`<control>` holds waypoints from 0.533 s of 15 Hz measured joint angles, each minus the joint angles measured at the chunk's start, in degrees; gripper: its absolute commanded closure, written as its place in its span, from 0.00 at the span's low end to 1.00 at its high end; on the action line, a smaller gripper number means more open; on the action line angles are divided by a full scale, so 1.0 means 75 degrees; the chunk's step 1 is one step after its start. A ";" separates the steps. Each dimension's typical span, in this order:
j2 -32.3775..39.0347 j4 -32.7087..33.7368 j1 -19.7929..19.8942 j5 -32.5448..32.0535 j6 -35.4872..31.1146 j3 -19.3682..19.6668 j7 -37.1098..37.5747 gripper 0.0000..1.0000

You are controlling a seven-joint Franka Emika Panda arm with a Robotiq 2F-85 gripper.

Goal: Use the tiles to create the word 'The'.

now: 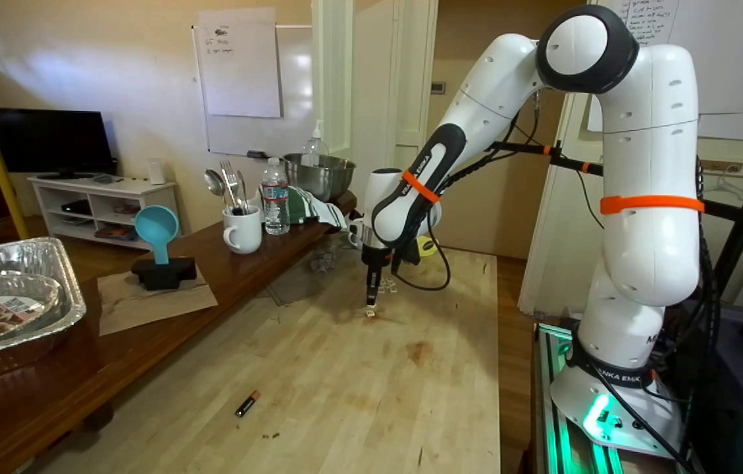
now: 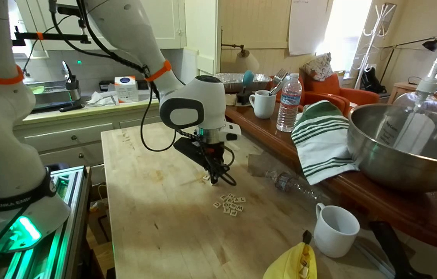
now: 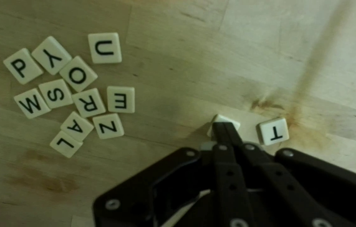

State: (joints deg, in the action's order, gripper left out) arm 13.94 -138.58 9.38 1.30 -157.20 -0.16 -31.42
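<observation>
The T tile (image 3: 274, 131) lies face up on the wooden table (image 2: 172, 217), and just beside it a second tile (image 3: 227, 118) is partly hidden by the gripper (image 3: 223, 125), its letter out of sight. The fingers are pressed together over that tile; whether they touch it I cannot tell. Well apart from these two lies a cluster of tiles (image 3: 86, 102), the E tile (image 3: 121, 99) on the side nearest the gripper. In an exterior view the arm (image 1: 647, 145) rises, bends over and slants downward, the gripper pointing straight down.
</observation>
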 measured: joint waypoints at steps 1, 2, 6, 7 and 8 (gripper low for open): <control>0.0000 0.0000 0.0002 -0.0003 0.0000 -0.0007 -0.0022 1.00; 0.0000 -0.0001 0.0008 -0.0003 0.0000 -0.0027 -0.0055 1.00; -0.0001 -0.0005 0.0049 0.0019 0.0000 -0.0172 -0.0350 1.00; -0.0002 -0.0007 0.0074 0.0035 0.0000 -0.0225 -0.0516 1.00; -0.0003 -0.0009 0.0106 0.0054 0.0000 -0.0283 -0.0720 1.00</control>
State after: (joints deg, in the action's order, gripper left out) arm 13.92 -138.65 10.18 1.71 -157.20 -2.29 -36.82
